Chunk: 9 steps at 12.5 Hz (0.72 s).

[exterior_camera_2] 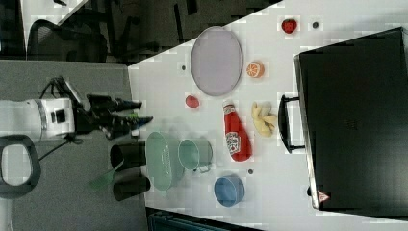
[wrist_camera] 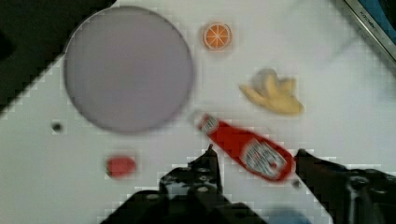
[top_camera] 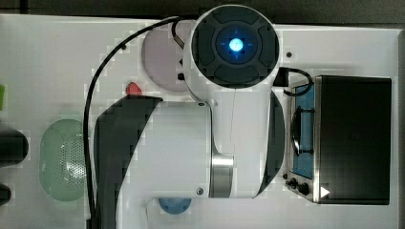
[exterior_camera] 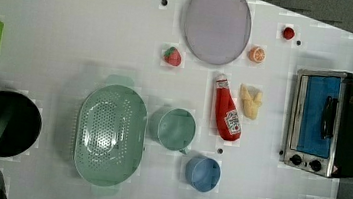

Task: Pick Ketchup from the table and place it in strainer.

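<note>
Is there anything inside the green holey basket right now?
No, the strainer holds nothing; its holed bottom shows bare in the left view. The Ketchup lies on the table, beyond the green mug.

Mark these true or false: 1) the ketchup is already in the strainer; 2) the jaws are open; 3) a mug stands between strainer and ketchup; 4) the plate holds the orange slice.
1) False: the ketchup lies on the table; the strainer holds nothing.
2) True: the gripper is open, holding nothing.
3) True: the mug stands between them in the left view.
4) False: the orange slice lies on the table beside the plate.
</note>
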Motion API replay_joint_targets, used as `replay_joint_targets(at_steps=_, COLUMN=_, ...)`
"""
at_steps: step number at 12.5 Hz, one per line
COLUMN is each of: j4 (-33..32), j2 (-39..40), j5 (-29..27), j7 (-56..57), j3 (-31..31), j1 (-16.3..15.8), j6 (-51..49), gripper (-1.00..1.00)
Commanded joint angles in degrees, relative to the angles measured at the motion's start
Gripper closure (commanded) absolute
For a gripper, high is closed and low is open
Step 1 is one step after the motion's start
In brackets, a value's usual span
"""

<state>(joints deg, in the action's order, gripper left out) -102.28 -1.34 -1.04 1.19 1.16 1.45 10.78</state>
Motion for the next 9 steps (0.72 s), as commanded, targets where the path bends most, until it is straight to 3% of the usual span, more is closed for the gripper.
replay_joint_targets(at_steps=1, j4=-6.28, j2=-14.45, j5=-1.65, j7=2.68, j3=2.44, j1=6.32, j6=-8.8, gripper=-0.59)
replay_joint_targets(at_steps=3, j4=-6.51, j2=-14.27, j5=-1.65, j7=2.93, j3=2.72, j1=6.28, j6=-8.75, gripper=-1.0)
replay_joint_targets(at_steps=9, j4=-11.88, j2=-11.13, j5=-1.67, j7=9.59, j3=5.63, j1=5.79, j6=-3.41, gripper=-1.0)
